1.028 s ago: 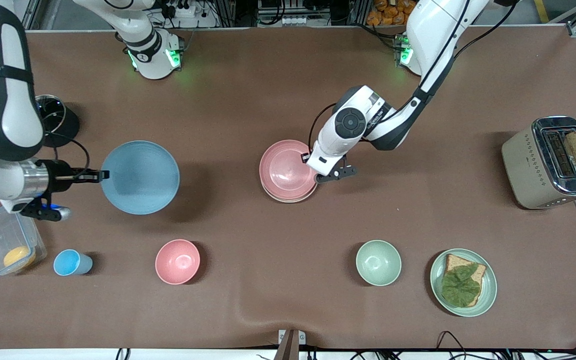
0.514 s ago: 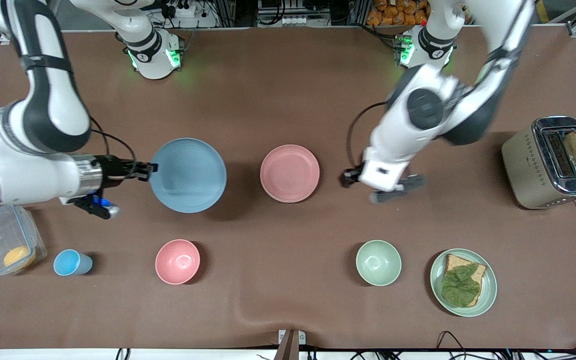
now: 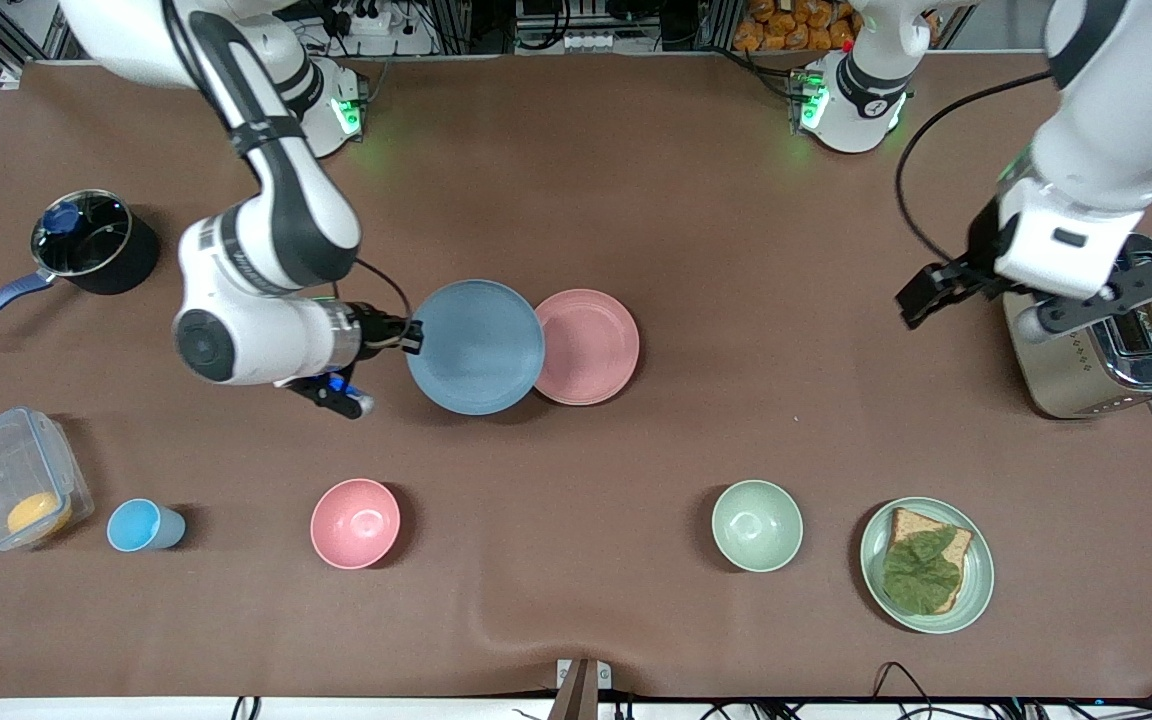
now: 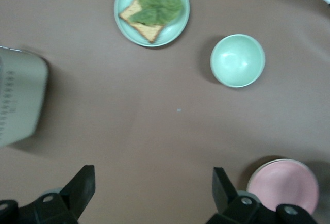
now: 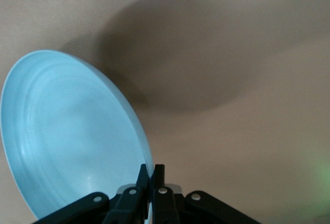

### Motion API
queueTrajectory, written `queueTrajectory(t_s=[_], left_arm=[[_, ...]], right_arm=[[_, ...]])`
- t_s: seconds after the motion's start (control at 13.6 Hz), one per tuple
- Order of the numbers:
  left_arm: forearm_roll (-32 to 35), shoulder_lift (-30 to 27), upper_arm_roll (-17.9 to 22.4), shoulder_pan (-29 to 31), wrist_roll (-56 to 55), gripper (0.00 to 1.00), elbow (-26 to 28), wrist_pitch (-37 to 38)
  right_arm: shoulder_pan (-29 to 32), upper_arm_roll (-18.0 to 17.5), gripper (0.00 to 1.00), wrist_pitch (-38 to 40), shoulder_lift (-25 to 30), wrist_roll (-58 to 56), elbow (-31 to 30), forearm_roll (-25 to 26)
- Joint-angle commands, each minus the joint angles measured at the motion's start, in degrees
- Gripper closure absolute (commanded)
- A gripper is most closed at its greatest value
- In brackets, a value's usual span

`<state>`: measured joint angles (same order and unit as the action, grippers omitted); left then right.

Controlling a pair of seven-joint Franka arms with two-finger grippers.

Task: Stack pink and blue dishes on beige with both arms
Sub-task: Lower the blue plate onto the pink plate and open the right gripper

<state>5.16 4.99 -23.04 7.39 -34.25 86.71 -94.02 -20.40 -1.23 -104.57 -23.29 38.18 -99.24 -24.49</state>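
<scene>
My right gripper is shut on the rim of the light blue plate and holds it above the table. In the front view the blue plate's edge overlaps the edge of the pale pink plate, which lies flat at the table's middle. The right wrist view shows the blue plate tilted, with my right gripper pinching its rim. The beige plate is hidden under the pink one. My left gripper hangs open and empty in the air beside the toaster. In the left wrist view that gripper is over bare table, with the pink plate off to one side.
A toaster holding bread stands at the left arm's end. Nearer the front camera sit a green plate with bread and leaf, a green bowl, a pink bowl, a blue cup and a clear container. A black pot stands at the right arm's end.
The right arm carried the blue plate across the table until it reached the pink plate. The left gripper let go of the pink plate and rose away toward the toaster.
</scene>
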Motion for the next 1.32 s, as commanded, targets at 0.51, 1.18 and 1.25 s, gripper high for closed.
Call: queueTrajectory(t_s=[0.51,1.18,1.25], left_arm=[[-3.7,-6.6,13.0,-5.8,15.6,0.00,5.0,2.4],[-3.6,-4.6,12.5,-5.1,15.6,0.00,4.4,1.6],[-3.6,-4.6,12.5,-5.3,15.6,0.00,4.6,1.6]], right_arm=[[-14.8,0.6,1.00,-15.2,-5.0,23.9,-0.9,-1.1],[-11.0,2.7,0.00,-2.5,1.7,19.5,0.0,8.6],[-9.1,2.7,0.00,1.2,2.8,15.8,0.9,12.0]])
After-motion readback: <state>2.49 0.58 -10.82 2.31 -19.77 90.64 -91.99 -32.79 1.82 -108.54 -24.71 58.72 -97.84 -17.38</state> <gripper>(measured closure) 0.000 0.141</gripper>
